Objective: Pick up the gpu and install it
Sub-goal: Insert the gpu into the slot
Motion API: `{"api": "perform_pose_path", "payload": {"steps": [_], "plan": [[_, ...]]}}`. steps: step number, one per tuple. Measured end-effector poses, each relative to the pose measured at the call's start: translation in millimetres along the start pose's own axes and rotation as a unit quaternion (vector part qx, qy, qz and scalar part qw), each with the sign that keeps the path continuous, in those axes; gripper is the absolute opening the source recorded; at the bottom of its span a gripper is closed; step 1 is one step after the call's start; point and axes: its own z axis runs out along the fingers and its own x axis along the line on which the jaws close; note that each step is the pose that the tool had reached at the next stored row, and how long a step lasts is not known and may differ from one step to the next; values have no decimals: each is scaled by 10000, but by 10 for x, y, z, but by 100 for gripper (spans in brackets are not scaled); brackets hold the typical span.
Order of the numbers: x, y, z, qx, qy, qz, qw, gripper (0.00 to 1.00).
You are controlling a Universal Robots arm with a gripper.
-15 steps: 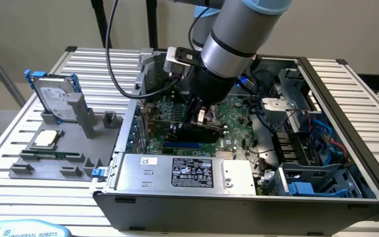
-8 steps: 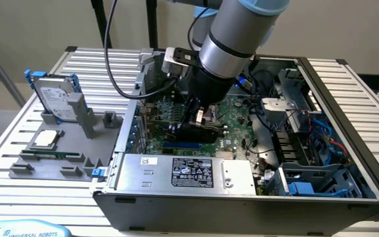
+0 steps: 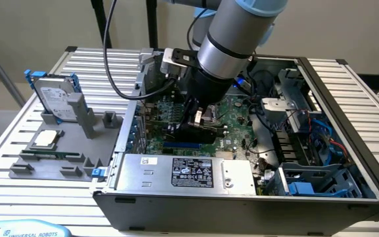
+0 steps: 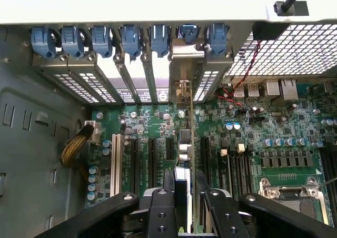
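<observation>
The gpu (image 4: 185,138) stands edge-on inside the open computer case (image 3: 347,98), over the green motherboard (image 4: 274,122). Its silver end bracket (image 4: 184,53) sits at the rear slot openings, just below the row of blue clamps (image 4: 100,38). My gripper (image 4: 184,184) is shut on the card's upper edge, one black finger (image 4: 168,188) on each side. In the exterior view the gripper (image 3: 195,127) reaches down into the middle of the case above the motherboard (image 3: 236,111), and the arm hides most of the card.
On the exterior view's left, a grey fixture (image 3: 51,148) holds a silver hard drive (image 3: 55,98) with blue rails and a small square chip (image 3: 47,139). The power supply (image 3: 183,170) fills the case's near side. Cables (image 3: 321,133) and a drive cage lie to the right.
</observation>
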Motion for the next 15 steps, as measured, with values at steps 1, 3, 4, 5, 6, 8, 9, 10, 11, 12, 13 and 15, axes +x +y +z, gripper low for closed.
{"api": "perform_pose_path", "payload": {"steps": [1,3,4,5,6,8,9,10,11,12,13,15], "plan": [[0,0,1,0,-1,0,10000,26],[0,0,2,0,-1,0,10000,26],[0,1,4,0,-2,0,10000,26],[0,5,7,0,-1,0,10000,26],[0,10,9,0,0,-4,10000,26],[1,16,14,0,3,-16,10000,26],[1,16,14,1,6,-23,10000,26],[1,16,14,3,8,-28,10000,26],[1,16,15,6,9,-33,10000,26],[1,16,16,9,9,-37,10000,26],[1,16,16,13,10,-39,10000,26],[0,16,17,31,9,-41,10000,26]]}}
